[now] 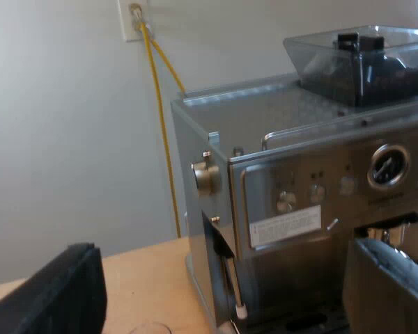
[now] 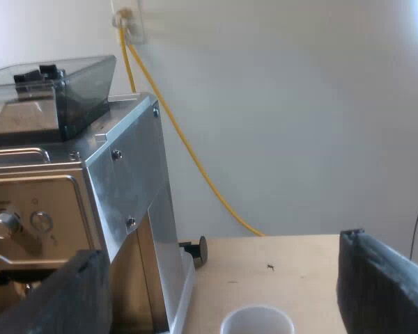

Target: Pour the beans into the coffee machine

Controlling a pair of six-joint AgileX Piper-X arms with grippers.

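Note:
The steel espresso machine (image 1: 299,209) stands on a wooden table, and its smoky bean hopper (image 1: 362,62) sits on top with black fittings inside. My left gripper (image 1: 223,306) is open before the machine's front and side corner, holding nothing. A clear glass rim (image 1: 148,327) shows on the table just below it. My right gripper (image 2: 223,299) is open too, beside the machine's other side (image 2: 136,209), and the hopper (image 2: 56,90) is above it. A white cup rim (image 2: 258,321) lies under the right gripper.
A yellow cable (image 2: 195,167) hangs from a wall socket (image 1: 132,19) behind the machine down to the table. A small dark round-ended object (image 2: 195,249) lies by the machine's base. Bare wood (image 2: 292,268) stretches beyond the white cup.

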